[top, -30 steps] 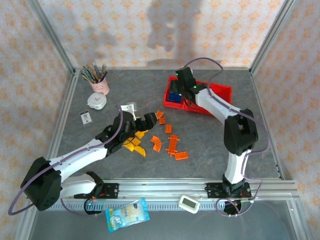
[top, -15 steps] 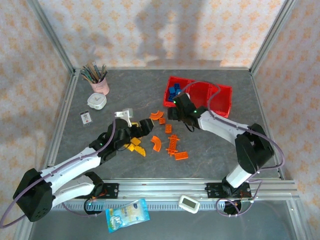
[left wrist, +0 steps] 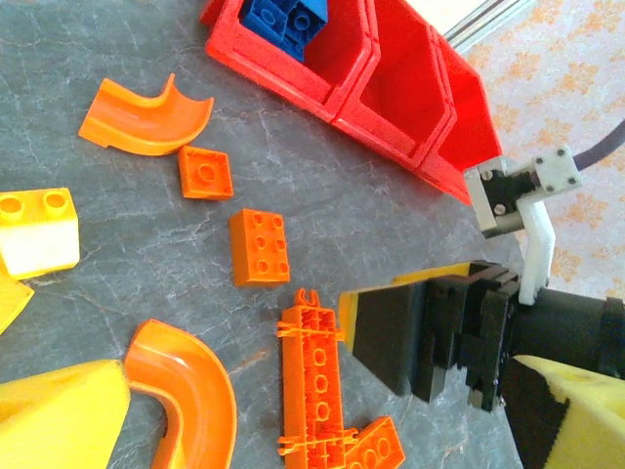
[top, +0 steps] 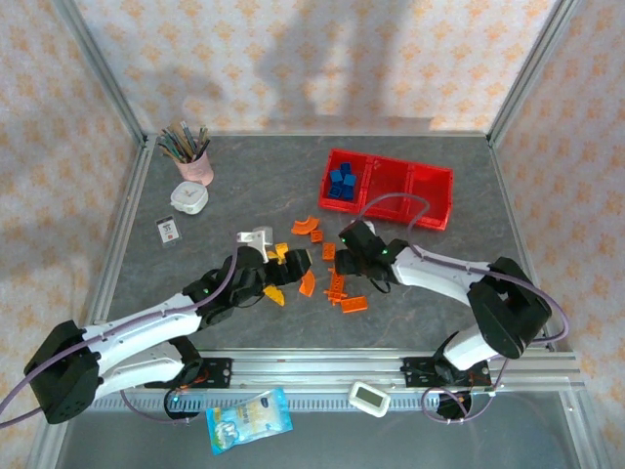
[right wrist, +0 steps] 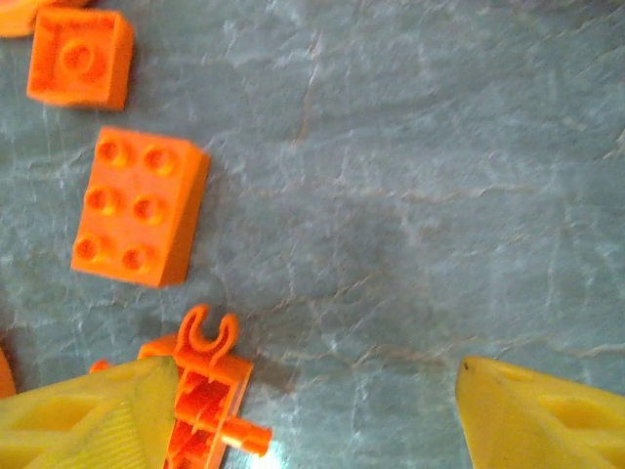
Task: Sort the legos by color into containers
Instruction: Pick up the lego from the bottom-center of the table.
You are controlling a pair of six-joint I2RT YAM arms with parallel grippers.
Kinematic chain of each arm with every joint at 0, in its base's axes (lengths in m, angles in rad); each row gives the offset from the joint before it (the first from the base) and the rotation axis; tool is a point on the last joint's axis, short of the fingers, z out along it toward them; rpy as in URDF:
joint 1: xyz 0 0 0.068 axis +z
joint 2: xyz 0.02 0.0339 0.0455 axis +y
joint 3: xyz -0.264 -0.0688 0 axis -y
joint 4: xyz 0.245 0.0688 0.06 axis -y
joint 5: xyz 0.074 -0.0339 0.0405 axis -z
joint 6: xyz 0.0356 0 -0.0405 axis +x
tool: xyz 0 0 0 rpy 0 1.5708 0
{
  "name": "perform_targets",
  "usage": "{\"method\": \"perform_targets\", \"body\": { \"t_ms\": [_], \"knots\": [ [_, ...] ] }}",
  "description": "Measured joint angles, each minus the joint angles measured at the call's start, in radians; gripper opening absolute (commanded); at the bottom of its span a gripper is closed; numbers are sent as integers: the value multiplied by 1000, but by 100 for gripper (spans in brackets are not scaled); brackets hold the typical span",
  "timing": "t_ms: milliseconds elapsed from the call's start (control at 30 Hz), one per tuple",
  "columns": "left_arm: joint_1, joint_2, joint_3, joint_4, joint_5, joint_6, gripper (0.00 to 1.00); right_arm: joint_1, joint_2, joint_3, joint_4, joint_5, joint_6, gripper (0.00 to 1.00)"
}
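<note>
Evidently our right pincer (right wrist: 320, 376) hung low over the desk (right wrist: 410, 195), fingers apart with nothing between them (bare stone only), presumably ready to straddle a brick. An orange latticed strip (right wrist: 200, 391) lay under one fingertip, and a six-stud orange brick (right wrist: 137, 205) sat just ahead of that finger. Our left pincer (left wrist: 322, 366) stood spread too, an orange arch (left wrist: 186, 391) on the desk below one finger. The red tray (top: 430, 195) lay well beyond both, with blue bricks (top: 342, 181) in one end compartment. We judged the orange pieces needed their own.

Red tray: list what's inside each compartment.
In the red tray, blue bricks sit in the left compartment; the other two look bare. Anything beneath the blue pile is covered.
</note>
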Motion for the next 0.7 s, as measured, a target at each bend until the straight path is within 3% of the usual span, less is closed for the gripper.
{"method": "perform_targets", "body": {
  "t_ms": [267,700],
  "knots": [
    [-6,-5,-5,2,-27,-12,99,100,-2,-5,0,-7,150,75],
    [-6,-37,-19,-1,-52,-15,99,169,100,-3,3,1,338,55]
  ]
}}
